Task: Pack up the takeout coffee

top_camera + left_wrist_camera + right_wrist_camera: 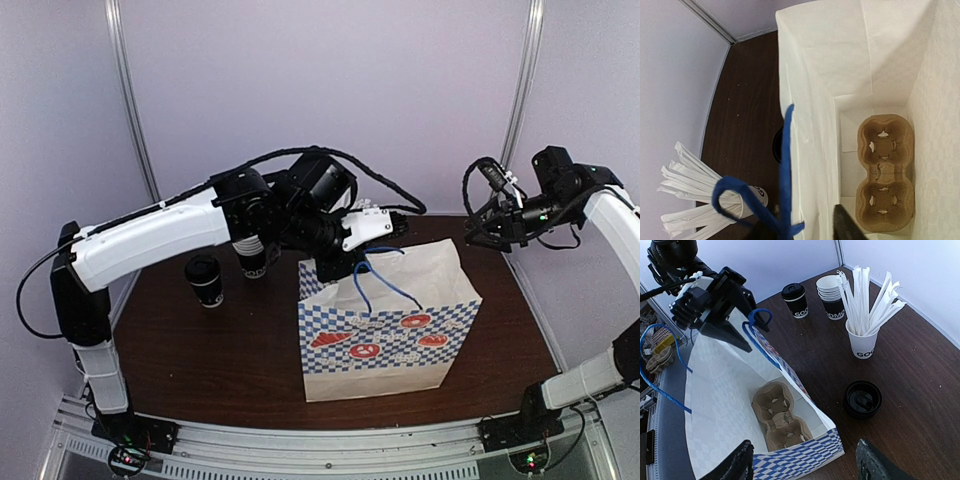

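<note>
Top view: white paper bag (390, 330) with blue checks stands open mid-table (200, 370). Takeout coffee (204, 280), lid on, stands upright on the table left of the bag, well apart from it, not held. Stack of lidless cups (253, 258) is just beside it, partly under the left arm. Left gripper (335, 265) is at the bag's far left rim. Right gripper (478, 235) hangs off the bag's far right corner, touching nothing.

Left wrist: looking down into the bag. Cardboard cup carrier (885, 172) lies flat on the bottom, both wells empty. The gripper's jaws are parted, one finger inside the bag and one outside, with the rim and blue handle (785, 170) between. No clamp on either that I can see. White cup of straws (695, 205) is outside, lower left.

Right wrist: right gripper's fingers (740, 465) are spread wide, with nothing between them. The coffee stands at the far side of the table next to the cup stack. A loose black lid (862, 399) lies flat near the bag's corner.
</note>
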Controlling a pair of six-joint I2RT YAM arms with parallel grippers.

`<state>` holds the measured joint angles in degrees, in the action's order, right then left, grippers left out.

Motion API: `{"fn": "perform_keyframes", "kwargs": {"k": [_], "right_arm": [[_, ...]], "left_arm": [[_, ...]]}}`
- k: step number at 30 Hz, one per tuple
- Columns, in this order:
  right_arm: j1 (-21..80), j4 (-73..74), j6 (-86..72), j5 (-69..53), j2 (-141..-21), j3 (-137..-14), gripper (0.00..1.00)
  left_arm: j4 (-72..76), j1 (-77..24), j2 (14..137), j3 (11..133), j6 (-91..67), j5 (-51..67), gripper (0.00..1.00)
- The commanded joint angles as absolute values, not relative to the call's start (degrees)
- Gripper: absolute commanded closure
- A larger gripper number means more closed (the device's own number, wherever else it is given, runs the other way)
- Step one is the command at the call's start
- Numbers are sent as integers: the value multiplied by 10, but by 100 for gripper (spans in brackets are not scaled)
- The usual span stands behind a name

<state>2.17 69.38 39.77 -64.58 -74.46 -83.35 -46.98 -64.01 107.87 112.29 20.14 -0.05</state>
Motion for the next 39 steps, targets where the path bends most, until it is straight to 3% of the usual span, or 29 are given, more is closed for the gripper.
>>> {"fn": "perform_keyframes", "kwargs": {"k": [1, 11, 17, 23, 28, 33, 39], "right_arm": [[19, 673, 384, -663, -725, -831, 30], [19, 686, 397, -663, -715, -819, 30], [19, 683, 395, -672, -713, -812, 30], [19, 678, 396, -673, -706, -789, 27], [18, 671, 397, -674, -696, -777, 27], [19, 663, 396, -674, -684, -758, 27], [19, 663, 398, -682, -677, -749, 27]], "left_arm": [[-456, -641, 1069, 1156, 216, -29, 47], [-439, -626, 881, 1062, 173, -48, 24], [-549, -480, 870, 1036, 31, -115, 18], [-612, -344, 871, 960, -35, -72, 6], [-635, -217, 879, 920, -28, -1, 9], [-642, -178, 891, 884, 20, -6, 14], [-656, -171, 948, 897, 53, 22, 11]]}}
